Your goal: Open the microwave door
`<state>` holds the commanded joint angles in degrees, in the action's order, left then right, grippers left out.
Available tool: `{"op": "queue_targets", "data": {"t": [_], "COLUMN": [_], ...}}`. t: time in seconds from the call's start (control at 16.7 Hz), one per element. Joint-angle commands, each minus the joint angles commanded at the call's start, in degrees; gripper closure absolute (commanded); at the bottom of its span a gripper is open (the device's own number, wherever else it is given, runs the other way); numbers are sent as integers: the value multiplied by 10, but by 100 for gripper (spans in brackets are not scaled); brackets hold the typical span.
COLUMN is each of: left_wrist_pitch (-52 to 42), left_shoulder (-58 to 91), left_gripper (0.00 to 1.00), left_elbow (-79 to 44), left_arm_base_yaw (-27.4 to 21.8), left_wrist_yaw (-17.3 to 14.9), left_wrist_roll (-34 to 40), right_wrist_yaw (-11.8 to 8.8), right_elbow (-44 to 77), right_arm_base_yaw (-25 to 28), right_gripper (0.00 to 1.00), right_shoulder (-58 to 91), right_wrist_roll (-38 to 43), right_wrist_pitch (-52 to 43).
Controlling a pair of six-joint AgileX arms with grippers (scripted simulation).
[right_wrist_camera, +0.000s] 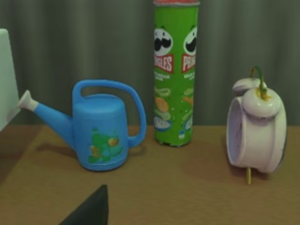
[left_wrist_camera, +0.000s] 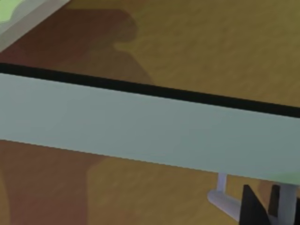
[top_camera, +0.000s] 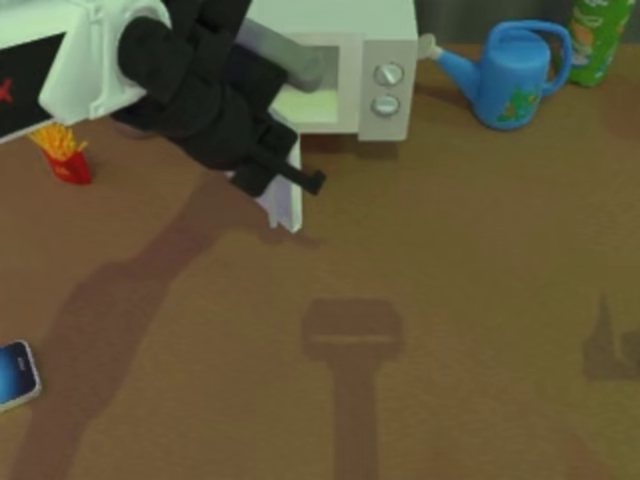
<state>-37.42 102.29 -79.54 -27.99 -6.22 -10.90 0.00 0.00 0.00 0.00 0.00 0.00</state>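
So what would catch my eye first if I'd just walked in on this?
Probably the big black left gripper at the top view's upper left, right at the microwave door, which stands swung out from the pale microwave. Next, the bright blue watering can and green crisp tube at the far right.

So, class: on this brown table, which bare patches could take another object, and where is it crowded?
Free: the wide middle and right of the brown wooden table, bordered by the swung-open pale microwave door, the blue plastic watering can and the smartphone. Crowded: the back edge, with the boxy pale microwave, green crisp tube, red fries carton and left gripper.
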Motion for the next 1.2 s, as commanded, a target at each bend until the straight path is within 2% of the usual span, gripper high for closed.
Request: {"op": "queue_targets", "data": {"t": [0.72, 1.2], "left_wrist_pitch": [-1, -10], "left_shoulder": [0, -26], "left_gripper": [100, 100], "left_elbow": [1, 29], "left_arm_base_yaw": [-2, 33], "left_wrist_yaw": [-5, -48], "left_wrist_roll": [0, -87], "right_wrist_yaw": [0, 0], "right_elbow": [0, 0], "right_arm_base_yaw": [0, 0], "right_gripper": [0, 0], "right_shoulder": [0, 0], "right_wrist_roll": [0, 0], "right_wrist_pitch": [0, 0]}}
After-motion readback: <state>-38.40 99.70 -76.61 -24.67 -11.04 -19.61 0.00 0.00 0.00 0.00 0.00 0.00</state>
